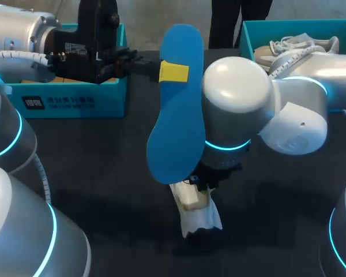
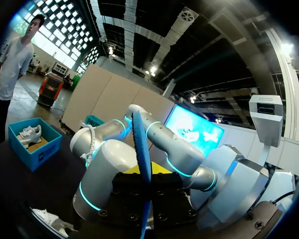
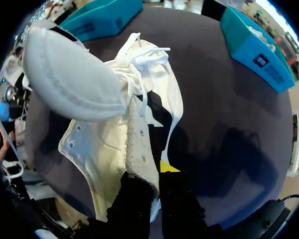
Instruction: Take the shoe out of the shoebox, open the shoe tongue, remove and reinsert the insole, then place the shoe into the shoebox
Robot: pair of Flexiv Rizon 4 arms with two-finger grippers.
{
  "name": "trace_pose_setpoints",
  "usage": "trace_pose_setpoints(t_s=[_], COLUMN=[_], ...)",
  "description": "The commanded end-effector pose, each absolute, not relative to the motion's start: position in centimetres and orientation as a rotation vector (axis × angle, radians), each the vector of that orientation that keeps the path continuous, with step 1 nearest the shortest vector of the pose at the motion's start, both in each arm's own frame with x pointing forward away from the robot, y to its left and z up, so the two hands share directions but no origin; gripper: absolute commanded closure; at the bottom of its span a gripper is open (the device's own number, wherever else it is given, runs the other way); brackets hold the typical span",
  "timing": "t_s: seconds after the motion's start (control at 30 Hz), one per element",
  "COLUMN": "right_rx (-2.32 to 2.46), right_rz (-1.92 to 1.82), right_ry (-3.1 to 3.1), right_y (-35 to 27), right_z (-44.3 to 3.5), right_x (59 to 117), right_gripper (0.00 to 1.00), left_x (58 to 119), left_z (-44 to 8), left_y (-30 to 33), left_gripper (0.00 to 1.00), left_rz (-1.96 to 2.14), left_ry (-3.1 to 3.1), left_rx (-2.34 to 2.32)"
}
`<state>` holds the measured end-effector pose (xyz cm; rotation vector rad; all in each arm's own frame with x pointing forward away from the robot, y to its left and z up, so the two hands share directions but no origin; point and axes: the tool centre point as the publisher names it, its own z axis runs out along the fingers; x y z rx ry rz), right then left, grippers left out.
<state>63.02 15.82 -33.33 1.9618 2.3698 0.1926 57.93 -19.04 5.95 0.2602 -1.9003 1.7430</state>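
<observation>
Above the table's middle the blue insole [image 1: 176,115] hangs upright, clear of the shoe, with the left pincer [image 1: 173,72] pinching it at one spot on its edge. In the left wrist view it shows edge-on between the yellow tips. Below and just ahead of its lower end the white shoe [image 3: 104,144] lies on the dark table [image 1: 104,173]. The tongue [image 3: 70,74] is folded well back, the laces [image 3: 139,55] are loose, and the right pincer [image 3: 152,181] is pressed together on the thin side wall by the opening.

The insole is out, so refitting looks like the next step, and several things could spoil it:
- With a single grip point, the insole may swivel or slide once its tip meets the shoe.
- A soft insole pushed in at a steep angle would likely buckle or fold at the mouth rather than slide to the toe.
- The right pincer holds only a strip of fabric. A downward push could pull the wall free or drag the shoe along the table.
- The tongue or laces could flop back over the opening.
- The right arm's elbow sits very near the insole in the head view, so a careless swing could knock it.

Teal boxes stand at the far left [image 1: 75,101] and far right [image 1: 300,24]. I cannot tell which one takes the shoe.
</observation>
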Motion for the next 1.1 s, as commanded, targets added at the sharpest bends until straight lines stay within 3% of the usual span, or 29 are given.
trace_pose_setpoints(t_s=[0.03, 1.0, 1.03, 1.07, 1.1], right_rx=[1.989, 2.192, 2.192, 2.188, 2.185], right_rz=[0.210, 0.272, 0.278, 0.286, 0.291], right_ry=[2.361, 2.246, 2.248, 2.249, 2.248], right_y=[15.7, 13.5, 13.4, 13.4, 13.4], right_z=[-34.2, -38.0, -38.1, -38.2, -38.2], right_x=[62.9, 62.3, 62.3, 62.4, 62.4], right_gripper=[1.00, 1.00, 0.64, 0.00, 0.00], left_x=[58.0, 58.0, 58.0, 58.0, 58.0], left_z=[6.0, 6.0, 6.0, 6.0, 6.0], left_y=[-19.2, -19.2, -19.2, -19.2, -19.2], left_gripper=[1.00, 1.00, 1.00, 1.00, 1.00], left_rz=[1.740, 1.740, 1.740, 1.740, 1.740], left_ry=[-1.902, -1.902, -1.902, -1.902, -1.902], left_rx=[0.260, 0.260, 0.260, 0.260, 0.260])
